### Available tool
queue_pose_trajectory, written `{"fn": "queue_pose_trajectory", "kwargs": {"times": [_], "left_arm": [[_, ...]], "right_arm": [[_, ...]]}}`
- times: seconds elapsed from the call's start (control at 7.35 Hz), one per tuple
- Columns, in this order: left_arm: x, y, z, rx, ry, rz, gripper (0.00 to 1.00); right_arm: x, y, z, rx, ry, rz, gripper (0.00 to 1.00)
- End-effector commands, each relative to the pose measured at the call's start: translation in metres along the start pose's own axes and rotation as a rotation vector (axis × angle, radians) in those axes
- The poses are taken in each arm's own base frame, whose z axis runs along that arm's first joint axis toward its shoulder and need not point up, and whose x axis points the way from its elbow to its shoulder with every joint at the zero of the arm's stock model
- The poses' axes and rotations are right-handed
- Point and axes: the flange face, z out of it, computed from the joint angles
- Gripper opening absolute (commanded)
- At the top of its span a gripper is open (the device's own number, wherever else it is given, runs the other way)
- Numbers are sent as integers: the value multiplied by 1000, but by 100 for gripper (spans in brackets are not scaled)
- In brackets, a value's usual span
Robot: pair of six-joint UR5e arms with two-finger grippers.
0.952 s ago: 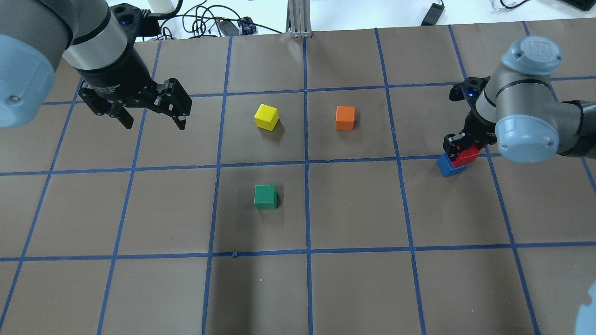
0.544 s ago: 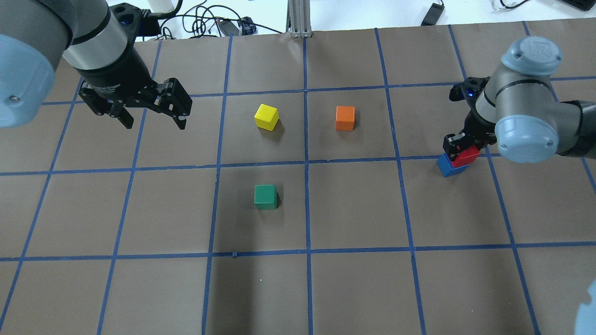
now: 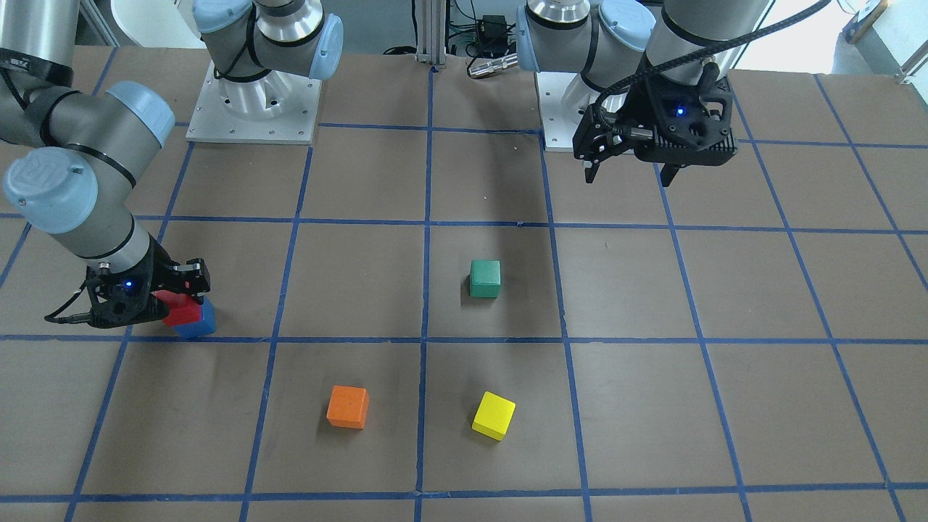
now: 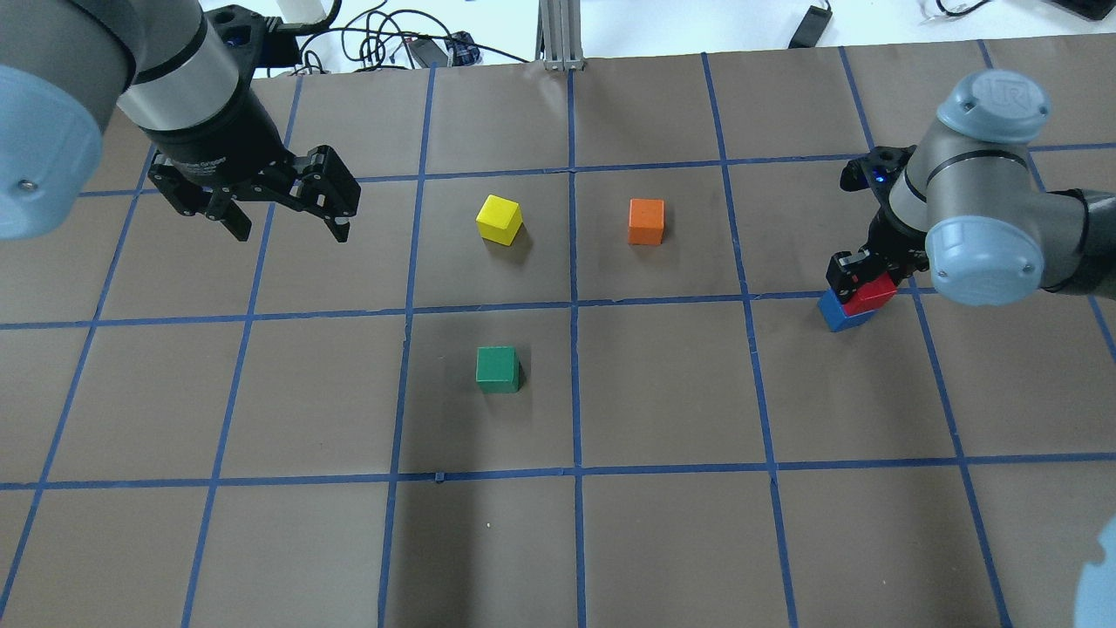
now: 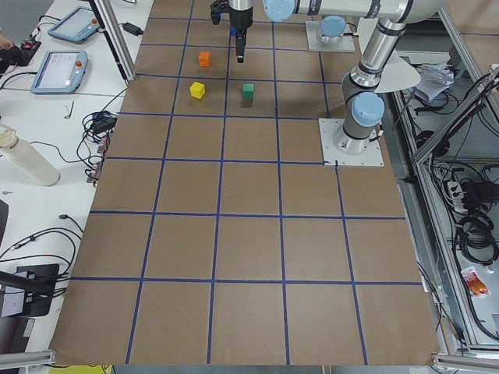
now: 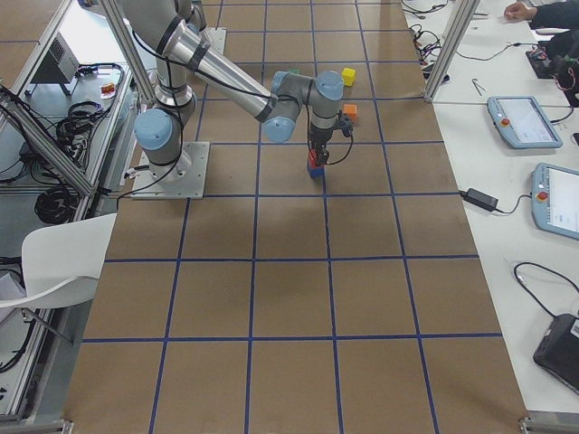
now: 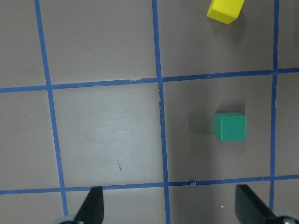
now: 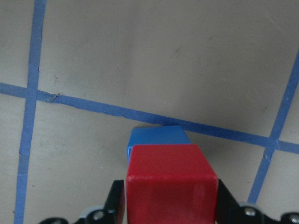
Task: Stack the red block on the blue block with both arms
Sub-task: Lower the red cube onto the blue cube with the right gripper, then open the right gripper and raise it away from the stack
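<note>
The red block [image 4: 874, 295] sits on top of the blue block [image 4: 837, 314], shifted a little toward one side, at the table's right by a blue tape line. My right gripper [image 4: 865, 281] is opening to let go of the red block. In the right wrist view the red block [image 8: 170, 181] fills the space between the fingers [image 8: 117, 205], with the blue block [image 8: 156, 136] showing just beyond it. In the front-facing view the pair is at the left, red block [image 3: 181, 308] over blue block [image 3: 199, 324]. My left gripper [image 4: 288, 231] is open and empty, high over the table's far left.
A yellow cube [image 4: 499, 219] and an orange cube [image 4: 646, 221] sit mid-table at the far side. A green cube [image 4: 498, 368] sits nearer the middle and shows in the left wrist view [image 7: 229, 126]. Cables [image 4: 392, 39] lie past the far edge.
</note>
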Motion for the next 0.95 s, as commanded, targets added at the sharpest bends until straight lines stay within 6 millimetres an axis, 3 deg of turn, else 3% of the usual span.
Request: {"fn": "queue_pose_trajectory", "kwargs": {"times": [0.0,0.27,0.41,0.82], "left_arm": [[0,0,0,0,1,0,100],[0,0,0,2,1,0,100],[0,0,0,2,1,0,100],[0,0,-1,3,1,0,100]], "right_arm": [[1,-1,-3,3,2,7,100],[0,-1,-17,16,16,13,100],[-2,4,-38,23,20,21,100],[-13,24,-132,-26,-4,109,100]]}}
